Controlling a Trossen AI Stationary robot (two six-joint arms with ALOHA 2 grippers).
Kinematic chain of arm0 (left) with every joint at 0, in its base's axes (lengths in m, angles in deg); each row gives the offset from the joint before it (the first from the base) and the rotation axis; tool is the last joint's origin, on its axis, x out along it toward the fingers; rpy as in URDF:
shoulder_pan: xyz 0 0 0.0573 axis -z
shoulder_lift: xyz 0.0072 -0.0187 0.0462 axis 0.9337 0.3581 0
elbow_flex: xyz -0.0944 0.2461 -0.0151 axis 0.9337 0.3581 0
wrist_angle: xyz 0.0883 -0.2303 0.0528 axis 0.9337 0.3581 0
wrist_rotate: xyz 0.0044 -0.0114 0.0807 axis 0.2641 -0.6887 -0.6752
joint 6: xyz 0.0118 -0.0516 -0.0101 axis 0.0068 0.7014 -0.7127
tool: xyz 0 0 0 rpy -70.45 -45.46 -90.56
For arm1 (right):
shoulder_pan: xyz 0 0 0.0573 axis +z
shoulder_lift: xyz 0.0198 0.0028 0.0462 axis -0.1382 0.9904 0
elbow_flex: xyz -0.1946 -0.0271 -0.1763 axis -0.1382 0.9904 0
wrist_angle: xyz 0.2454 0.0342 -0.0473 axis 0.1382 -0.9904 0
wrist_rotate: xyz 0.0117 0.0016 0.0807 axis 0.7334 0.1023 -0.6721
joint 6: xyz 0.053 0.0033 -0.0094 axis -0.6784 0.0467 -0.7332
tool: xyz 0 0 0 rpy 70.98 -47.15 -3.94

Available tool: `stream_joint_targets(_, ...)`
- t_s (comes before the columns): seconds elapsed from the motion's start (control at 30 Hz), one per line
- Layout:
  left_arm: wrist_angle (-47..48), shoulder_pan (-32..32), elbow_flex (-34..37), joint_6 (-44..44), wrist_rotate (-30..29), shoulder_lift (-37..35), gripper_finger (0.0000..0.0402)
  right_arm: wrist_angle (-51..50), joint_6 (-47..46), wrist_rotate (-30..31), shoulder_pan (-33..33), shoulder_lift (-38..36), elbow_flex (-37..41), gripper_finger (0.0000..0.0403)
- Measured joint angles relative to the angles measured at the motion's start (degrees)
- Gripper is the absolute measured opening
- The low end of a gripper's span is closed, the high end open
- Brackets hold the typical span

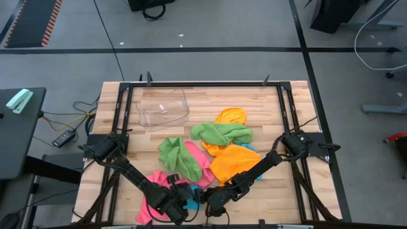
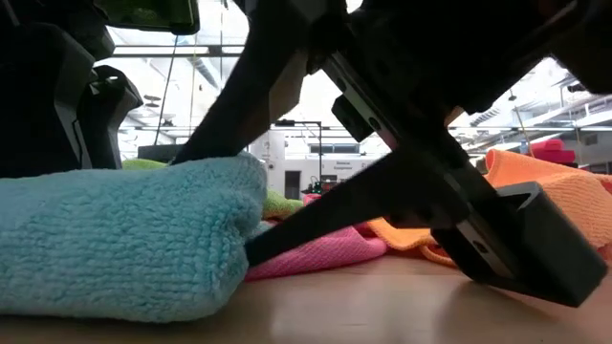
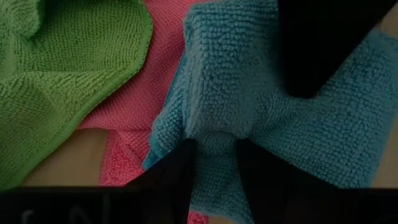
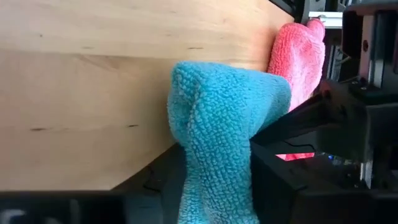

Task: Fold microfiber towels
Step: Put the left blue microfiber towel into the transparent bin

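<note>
- A sky-blue towel lies at the near edge of the table, about mid-width, with the left gripper pinching it and the right one closing on it.
- The left gripper has a fold of the blue cloth bunched between its fingers, which are closed on it.
- The right gripper meets it from the other side, and a ridge of the same blue towel stands up between its fingers, which are still closing on it.
- A pink towel lies under and beside the blue one, towards the near left corner.
- A green towel rests just behind, near the centre; a second green towel and the orange towels lie further right.
- A clear tub stands towards the far edge, well apart from the grippers.
</note>
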Motion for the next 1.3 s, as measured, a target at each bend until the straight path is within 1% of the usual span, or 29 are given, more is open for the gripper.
stream_joint_targets(0.1,3.82,0.64,-2.82,-0.15,0.09,0.00,0.0132,0.02,-2.26,-0.23,0.11,-0.01,0.02,0.0118)
stream_joint_targets(0.2,8.14,1.70,-7.21,-1.83,-1.34,-0.11,0.0132,0.02,-5.71,-0.72,0.11,-0.02,0.02,0.0087)
stream_joint_targets(0.33,9.13,3.10,-10.57,-6.01,-2.16,-0.24,0.0129,-0.51,-12.81,-3.20,-0.60,-0.77,0.09,0.0048)
stream_joint_targets(0.47,7.15,4.15,-11.56,-6.18,-3.11,-0.31,0.0144,-3.84,-20.92,-6.91,-1.43,-2.71,0.47,0.0043)
stream_joint_targets(0.6,3.99,4.55,-11.56,-6.26,-3.22,-0.31,0.0180,-5.67,-26.13,-10.99,-2.36,-5.64,0.35,0.0041)
stream_joint_targets(0.7,3.03,4.53,-11.53,-6.28,-3.77,-0.31,0.0208,-6.15,-29.72,-13.62,-3.21,-6.18,0.33,0.0041)
stream_joint_targets(0.8,2.82,4.52,-11.56,-6.32,-4.64,-0.27,0.0222,-5.90,-32.49,-15.67,-3.71,-6.22,0.33,0.0041)
stream_joint_targets(0.93,3.00,4.82,-11.55,-6.00,-5.80,0.02,0.0216,-6.21,-36.63,-16.66,-3.90,-6.26,0.36,0.0040)
stream_joint_targets(1.13,3.05,6.19,-11.56,-5.97,-11.22,0.02,0.0182,-9.00,-38.31,-16.28,-3.98,-7.75,0.37,0.0040)
stream_joint_targets(1.3,3.44,6.73,-11.56,-6.21,-11.44,1.25,0.0165,-12.33,-38.73,-15.98,-4.09,-9.74,0.39,0.0040)
